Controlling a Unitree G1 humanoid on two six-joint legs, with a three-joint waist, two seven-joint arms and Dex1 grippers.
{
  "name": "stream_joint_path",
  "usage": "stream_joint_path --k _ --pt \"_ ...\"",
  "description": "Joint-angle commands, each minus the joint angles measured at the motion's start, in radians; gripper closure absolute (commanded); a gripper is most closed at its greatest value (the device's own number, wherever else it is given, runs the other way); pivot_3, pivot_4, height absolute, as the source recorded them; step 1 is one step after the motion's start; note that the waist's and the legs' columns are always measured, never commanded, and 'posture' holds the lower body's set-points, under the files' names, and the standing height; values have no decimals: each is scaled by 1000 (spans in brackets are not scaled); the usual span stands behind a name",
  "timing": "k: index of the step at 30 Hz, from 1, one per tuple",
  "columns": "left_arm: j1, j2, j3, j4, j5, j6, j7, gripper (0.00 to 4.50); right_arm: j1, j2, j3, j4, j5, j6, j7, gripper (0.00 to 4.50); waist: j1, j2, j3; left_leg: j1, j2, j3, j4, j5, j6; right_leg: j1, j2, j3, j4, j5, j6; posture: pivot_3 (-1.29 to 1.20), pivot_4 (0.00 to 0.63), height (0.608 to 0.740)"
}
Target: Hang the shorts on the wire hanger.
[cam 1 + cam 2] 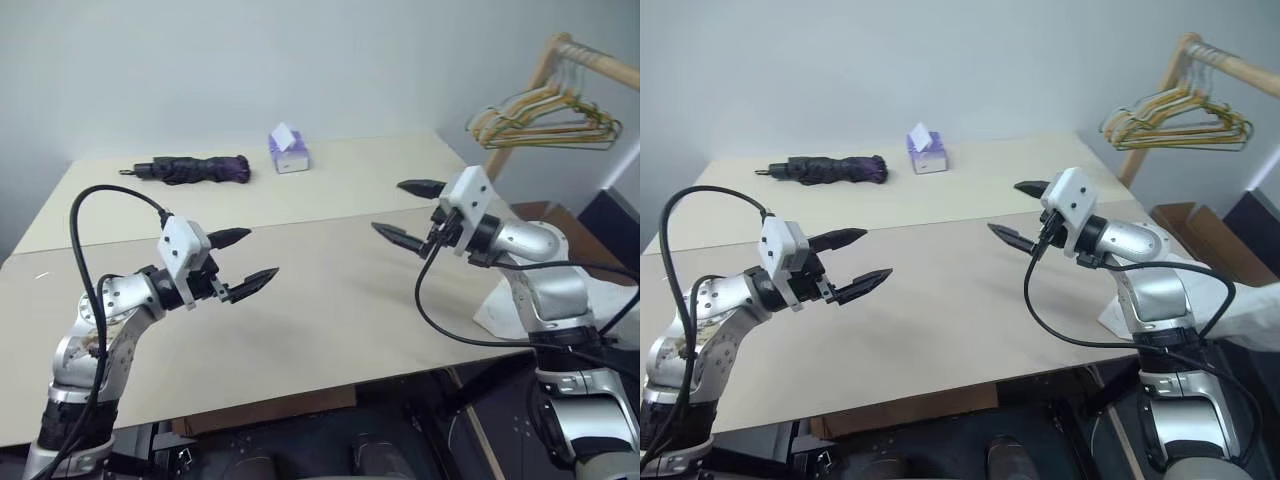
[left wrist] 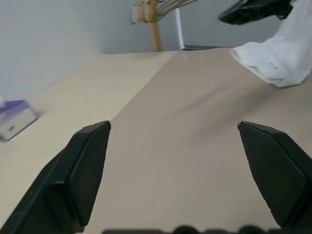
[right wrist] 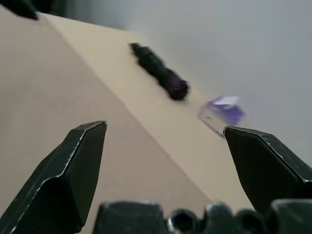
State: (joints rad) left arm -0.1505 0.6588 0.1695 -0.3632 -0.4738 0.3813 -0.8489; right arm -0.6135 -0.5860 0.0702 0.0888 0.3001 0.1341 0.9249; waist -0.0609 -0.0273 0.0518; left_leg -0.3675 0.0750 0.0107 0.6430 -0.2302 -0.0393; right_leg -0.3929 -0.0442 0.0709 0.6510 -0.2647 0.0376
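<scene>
The white shorts (image 2: 278, 53) lie crumpled at the table's right edge, partly hidden behind my right arm (image 1: 497, 306). The wire hanger is among those on the wooden rail at the right. My left gripper (image 1: 255, 258) hovers open over the near left of the table (image 1: 330, 310), pointing toward the middle, with nothing between its fingers. Facing it from the right, my right gripper (image 1: 392, 208) is also open and empty, a little to the left of the shorts. In the wrist views each gripper (image 2: 173, 126) (image 3: 165, 126) has bare tabletop between its fingertips.
A folded dark purple umbrella (image 1: 190, 170) and a small white-and-purple tissue box (image 1: 288, 150) lie at the table's far side. A bunch of yellow and green hangers (image 1: 545, 115) hangs from a wooden rail at the right. A cardboard box (image 1: 1200, 235) sits beyond the right edge.
</scene>
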Motion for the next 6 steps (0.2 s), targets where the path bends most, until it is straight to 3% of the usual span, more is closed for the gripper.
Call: stream_joint_path --k 1,6 --pt "22 21 34 -64 -7 0 18 0 -43 13 -13 27 20 -21 53 22 34 0 0 -1 0 0 0 0 0 -1 0 0 0 2 -3 110 42 740" --pt "19 35 31 -51 7 -14 23 0 -40 22 -27 24 15 -13 73 22 77 0 1 -3 0 1 0 0 0 -3 0 -1 -1 3 -4 110 42 740"
